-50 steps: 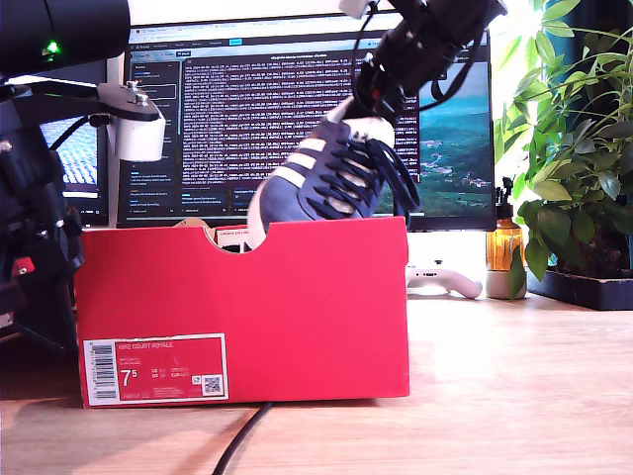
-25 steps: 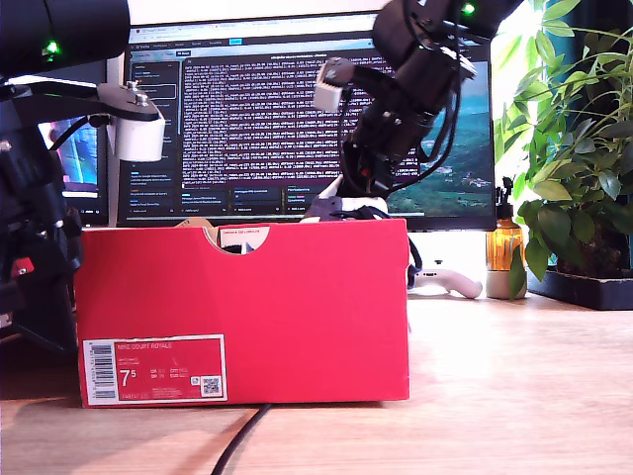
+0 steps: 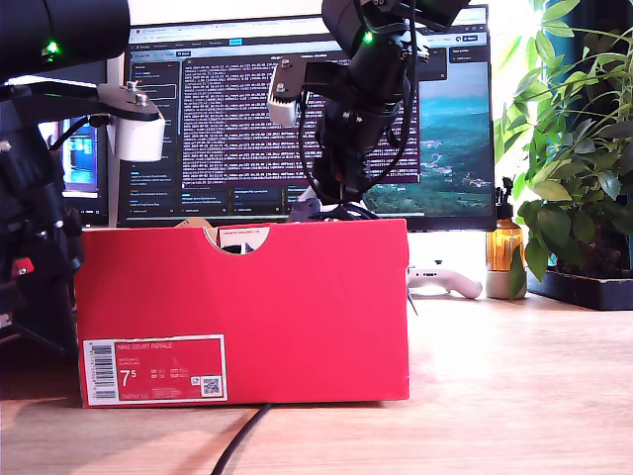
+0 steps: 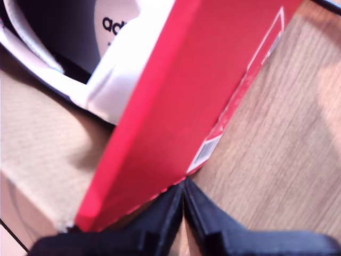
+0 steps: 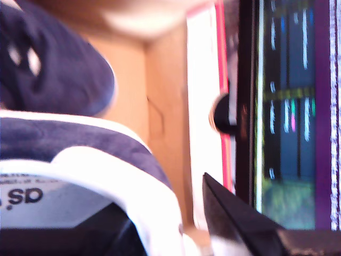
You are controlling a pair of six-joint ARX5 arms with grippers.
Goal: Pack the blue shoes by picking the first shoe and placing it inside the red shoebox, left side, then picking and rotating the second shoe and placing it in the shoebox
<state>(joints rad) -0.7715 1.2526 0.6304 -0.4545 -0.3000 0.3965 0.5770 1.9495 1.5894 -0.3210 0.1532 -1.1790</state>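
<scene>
Second shoe (image 5: 80, 154) is partly in red shoebox (image 3: 297, 297); my second tool (image 5: 213, 213) looks closed on it, width unclear. My first tool (image 4: 184, 213) pinched closed, empty. Next: lower the shoe fully into the box, then release.

A light wooden counter (image 3: 514, 386) with visible grain fills the lower part of the exterior view. A dark cable (image 3: 240, 442) runs across it toward the lower edge of the frame. Behind, a wide monitor (image 3: 218, 119) spans the upper middle, showing dense lines of text on a dark window and a green landscape wallpaper toward its right side. A second, smaller screen (image 3: 84, 158) glows at the frame's left. At the right edge a leafy green plant (image 3: 574, 148) stands in a dark planter (image 3: 584, 287), with an amber bottle (image 3: 504, 242) beside it and a white controller (image 3: 445, 280) lying nearby. Bright daylight washes the upper right.
</scene>
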